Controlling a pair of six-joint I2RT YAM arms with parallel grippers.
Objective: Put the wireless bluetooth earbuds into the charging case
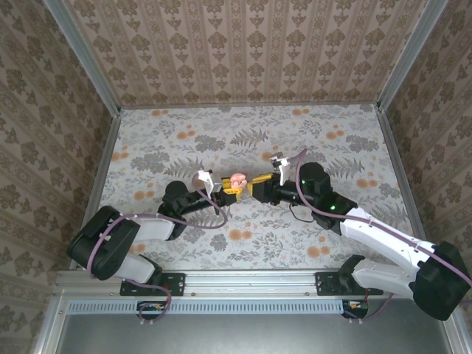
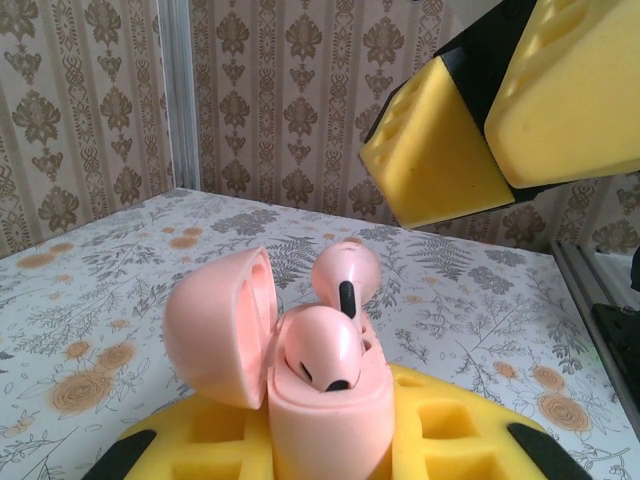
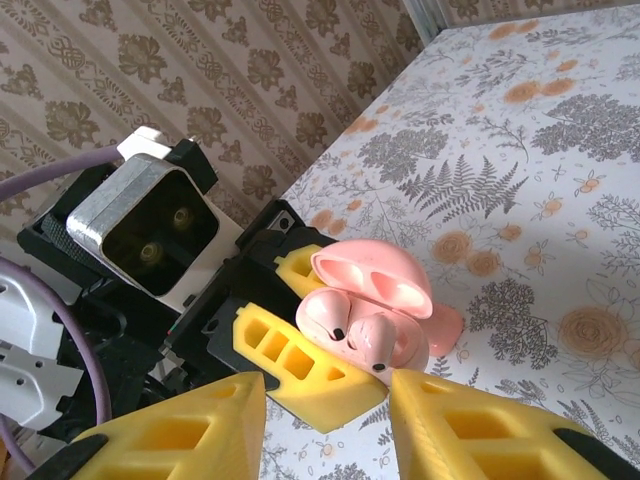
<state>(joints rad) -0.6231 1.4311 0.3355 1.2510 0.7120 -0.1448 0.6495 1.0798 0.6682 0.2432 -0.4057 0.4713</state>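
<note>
Your table is covered in a pale printed sheet, matte and flat, strewn with grey fern sprays and soft orange blots. Around it stand walls papered in beige with brown damask motifs in vertical bands, joined at the corners by brushed metal posts, and a ribbed metal rail runs along the near edge where the arms are bolted. At mid-table your left gripper is clamped tight on the charging case, lifted clear of the print. Its blocky yellow fingers, moulded with square hollows, press either side of the base. The charging case is smooth, glossy coral-pink plastic with rounded corners. Its lid is swung open on the hinge to the left in the left wrist view, showing a hollow, shell-like inside. The earbuds both stand in the base, bulbous pink heads with small black marks, rising above the rim. You cannot tell whether either is pushed fully home. Your right gripper faces the case from the other side, very near it. Its yellow fingers stand partly apart with nothing between them, just short of the nearer bud in the right wrist view.
</note>
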